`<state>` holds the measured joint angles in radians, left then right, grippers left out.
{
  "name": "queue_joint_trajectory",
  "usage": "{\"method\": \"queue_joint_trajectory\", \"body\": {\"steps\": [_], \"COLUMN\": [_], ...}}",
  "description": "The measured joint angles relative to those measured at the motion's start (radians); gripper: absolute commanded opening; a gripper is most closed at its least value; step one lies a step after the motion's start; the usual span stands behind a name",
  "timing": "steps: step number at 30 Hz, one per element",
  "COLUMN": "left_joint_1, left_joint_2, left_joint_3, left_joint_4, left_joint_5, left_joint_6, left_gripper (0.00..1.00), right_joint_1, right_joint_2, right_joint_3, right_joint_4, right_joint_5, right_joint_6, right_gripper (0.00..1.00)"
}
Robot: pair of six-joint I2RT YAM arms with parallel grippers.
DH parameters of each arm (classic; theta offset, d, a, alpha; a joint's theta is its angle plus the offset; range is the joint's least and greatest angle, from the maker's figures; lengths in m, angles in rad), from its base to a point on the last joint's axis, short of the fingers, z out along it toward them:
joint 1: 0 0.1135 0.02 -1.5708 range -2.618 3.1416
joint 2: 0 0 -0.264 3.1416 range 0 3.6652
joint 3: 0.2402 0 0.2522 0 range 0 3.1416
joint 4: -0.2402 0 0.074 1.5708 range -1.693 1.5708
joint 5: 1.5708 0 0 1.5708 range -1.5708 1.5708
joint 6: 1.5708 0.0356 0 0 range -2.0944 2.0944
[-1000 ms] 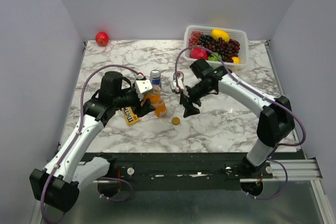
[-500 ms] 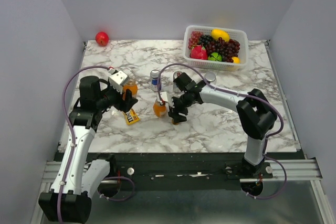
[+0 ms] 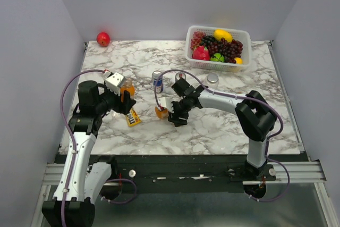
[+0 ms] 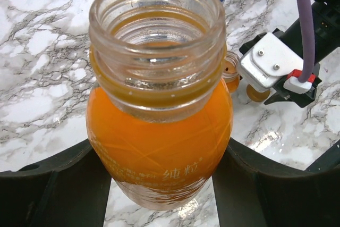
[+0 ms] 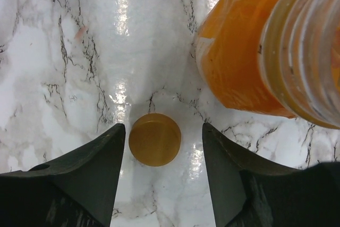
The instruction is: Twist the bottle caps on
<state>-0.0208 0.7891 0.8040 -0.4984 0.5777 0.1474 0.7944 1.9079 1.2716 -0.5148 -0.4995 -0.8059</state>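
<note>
My left gripper (image 3: 125, 99) is shut on a stubby bottle of orange liquid (image 3: 127, 88), held upright at the left of the table. Its threaded neck is open in the left wrist view (image 4: 159, 115), between my fingers (image 4: 53, 184). My right gripper (image 3: 173, 117) is open and low over the table, next to a second uncapped orange bottle (image 3: 161, 111). In the right wrist view a small orange-gold cap (image 5: 154, 139) lies flat between the open jaws, nearer the left finger, with that bottle (image 5: 244, 57) at the upper right. A clear jar with a silver lid (image 3: 212, 78) stands behind the right arm.
A blue-and-silver drink can (image 3: 157, 81) stands behind the second bottle. A yellow candy packet (image 3: 132, 117) lies beside the left gripper. A white basket (image 3: 190, 51) of fruit sits at the back right. A red apple (image 3: 103, 39) is in the back left corner.
My left arm has carried its bottle left and back, away from the middle. My right gripper has moved left and down, so that it straddles the cap beside the second bottle.
</note>
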Motion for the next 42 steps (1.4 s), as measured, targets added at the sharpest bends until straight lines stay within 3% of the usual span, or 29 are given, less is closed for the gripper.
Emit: {"method": "queue_joint_trajectory", "body": {"steps": [20, 27, 33, 37, 42], "left_joint_1": [0.006, 0.006, 0.005, -0.079, -0.287], "left_joint_2": [-0.001, -0.006, -0.008, 0.035, 0.163], "left_joint_3": [-0.029, -0.032, -0.077, -0.106, -0.106], "left_joint_4": [0.067, 0.079, 0.119, 0.111, 0.087], "left_joint_5": [-0.01, -0.01, 0.087, 0.19, 0.259], "left_joint_6": [-0.026, -0.026, 0.032, 0.189, 0.348], "left_gripper": [0.0, 0.0, 0.0, 0.0, 0.0], "right_joint_1": [0.021, 0.033, 0.022, -0.023, -0.091], "right_joint_2": [-0.001, -0.013, -0.152, -0.327, -0.467], "right_joint_3": [-0.028, -0.04, -0.098, -0.025, 0.232], "right_joint_4": [-0.002, 0.0, -0.07, -0.205, -0.316], "right_joint_5": [0.079, 0.097, 0.114, 0.061, -0.072], "right_joint_6": [-0.008, -0.02, -0.023, -0.005, -0.028], "right_gripper": [0.59, 0.41, 0.38, 0.39, 0.42]}}
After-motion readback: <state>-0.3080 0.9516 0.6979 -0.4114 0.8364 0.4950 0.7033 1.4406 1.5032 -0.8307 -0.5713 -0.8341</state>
